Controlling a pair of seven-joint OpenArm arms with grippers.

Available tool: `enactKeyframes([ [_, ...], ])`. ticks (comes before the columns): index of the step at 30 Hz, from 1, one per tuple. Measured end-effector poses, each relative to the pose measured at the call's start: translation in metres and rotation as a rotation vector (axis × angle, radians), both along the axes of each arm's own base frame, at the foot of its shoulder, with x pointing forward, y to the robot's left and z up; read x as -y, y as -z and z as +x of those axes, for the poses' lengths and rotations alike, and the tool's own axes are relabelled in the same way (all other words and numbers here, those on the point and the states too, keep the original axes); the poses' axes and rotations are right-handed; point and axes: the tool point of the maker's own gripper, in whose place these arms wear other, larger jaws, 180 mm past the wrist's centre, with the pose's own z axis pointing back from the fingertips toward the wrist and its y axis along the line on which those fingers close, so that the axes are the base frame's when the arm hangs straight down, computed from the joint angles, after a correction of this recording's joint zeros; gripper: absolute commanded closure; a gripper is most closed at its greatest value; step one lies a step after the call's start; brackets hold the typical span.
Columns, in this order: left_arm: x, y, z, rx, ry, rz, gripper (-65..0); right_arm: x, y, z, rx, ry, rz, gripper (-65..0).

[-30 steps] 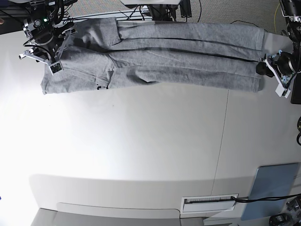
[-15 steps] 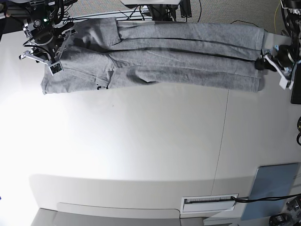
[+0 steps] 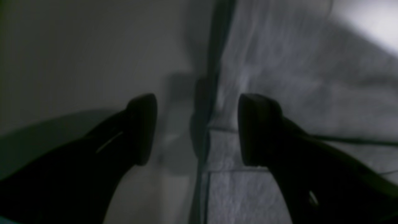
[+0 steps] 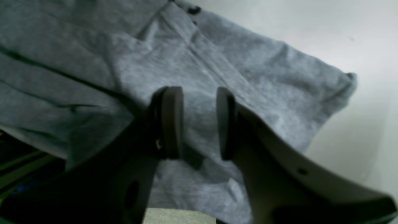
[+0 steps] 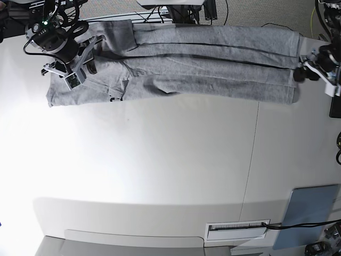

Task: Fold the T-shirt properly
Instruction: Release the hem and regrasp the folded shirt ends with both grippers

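Note:
The heather-grey T-shirt (image 5: 213,61) lies folded lengthwise into a long strip along the table's far edge, with a trace of black lettering showing near its left end. My right gripper (image 5: 88,61) hovers over the strip's left end. In the right wrist view it (image 4: 197,123) stands narrowly open above the cloth (image 4: 264,71), holding nothing. My left gripper (image 5: 298,73) is at the strip's right end. In the left wrist view it (image 3: 199,129) is open and straddles the shirt's hem edge (image 3: 311,93), one finger (image 3: 143,127) over bare table.
The white table (image 5: 160,160) has a seam (image 5: 250,160) running front to back. A blue-grey pad (image 5: 309,216) and a white labelled box (image 5: 237,230) sit at the front right. Cables and equipment crowd the back edge.
My right gripper has moved right and turned, from the shirt's left edge to further over the cloth. My left gripper has shifted slightly up and right at the shirt's right end.

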Motion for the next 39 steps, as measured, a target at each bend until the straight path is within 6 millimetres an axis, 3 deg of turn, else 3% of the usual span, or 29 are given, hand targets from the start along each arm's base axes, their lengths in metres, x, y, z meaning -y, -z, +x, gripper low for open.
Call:
enactKeyframes([
  [4,-0.009,-0.008,0.001,0.029,-0.039,-0.006,-41.5,-0.011,0.003,-0.002,-0.004,-0.010,0.029,-18.7],
  [9,0.004,0.013,-0.013,-0.001,-0.063,-0.065,-41.5,-0.043,0.011,-0.012,-0.039,-0.090,0.083,-18.7],
  [13,0.007,0.017,-0.017,0.017,-0.092,-0.113,-41.5,-0.061,0.017,-0.020,-0.062,-0.144,0.090,-18.7],
  [18,0.004,0.022,-0.018,0.050,-0.155,-0.159,-41.5,-0.060,0.018,-0.021,-0.067,-0.149,0.070,-18.7],
  [24,0.013,0.021,-0.020,0.100,-0.174,-0.307,-41.5,-0.059,0.020,-0.023,-0.079,-0.149,0.063,-18.7],
  [30,0.032,0.022,-0.031,0.062,-0.081,-0.374,-41.4,-0.059,0.020,-0.022,-0.079,-0.149,0.063,-18.7],
  [35,0.032,0.022,-0.031,0.063,-0.083,-0.374,-35.3,-0.059,0.020,-0.022,-0.079,-0.148,0.063,-18.7],
  [39,0.033,0.020,-0.029,0.074,-0.094,-0.399,-34.9,-0.059,0.020,-0.022,-0.079,-0.149,0.063,-18.7],
])
